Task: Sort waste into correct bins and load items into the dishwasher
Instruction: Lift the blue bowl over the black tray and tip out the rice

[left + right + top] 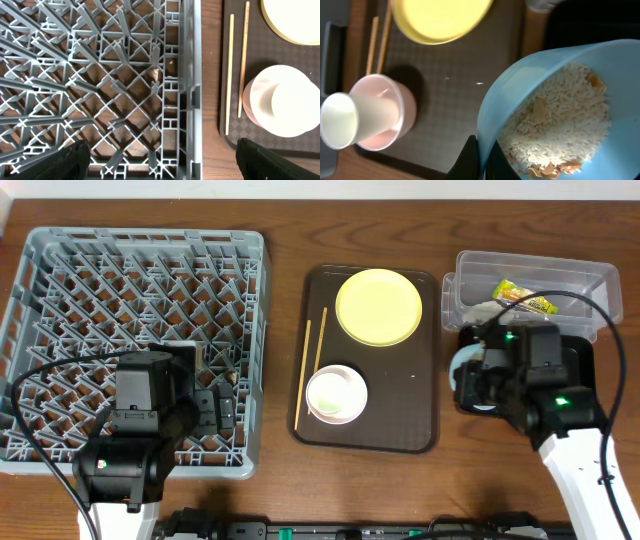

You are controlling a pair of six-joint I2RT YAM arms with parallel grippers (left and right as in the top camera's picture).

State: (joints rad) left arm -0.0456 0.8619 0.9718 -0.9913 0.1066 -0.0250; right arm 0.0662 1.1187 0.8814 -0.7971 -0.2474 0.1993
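Well, your biggest piece is the wooden tabletop (290,200), and on its left side sits the grey dish rack (130,290), with nothing loaded among its pegs. Your left end effector (165,165) hangs over the rack's near right corner with its fingers spread wide and nothing between them. In the middle lies the dark-brown serving tray (400,400). At the far right you have the clear plastic tub (590,275), and just near of it the glossy black tray (583,358), mostly hidden beneath your right arm. The pale-yellow plate (378,306) rests on the far half of the serving tray. The light-blue bowl (520,85) is off the serving tray: your right end effector (482,160) is clamped on its rim, holding it over the left part of the black tray. The pinkish-white bowl (336,395) stands on the near half of the serving tray, and the small white cup (350,122) lies tipped inside it. The two chopsticks (302,375) lie along the serving tray's left edge, just left of that bowl, running near to far. The crumpled snack wrapper (525,295) is in the clear tub. The white rice scraps (555,120), with a few tan bits among them, sit in the blue bowl.
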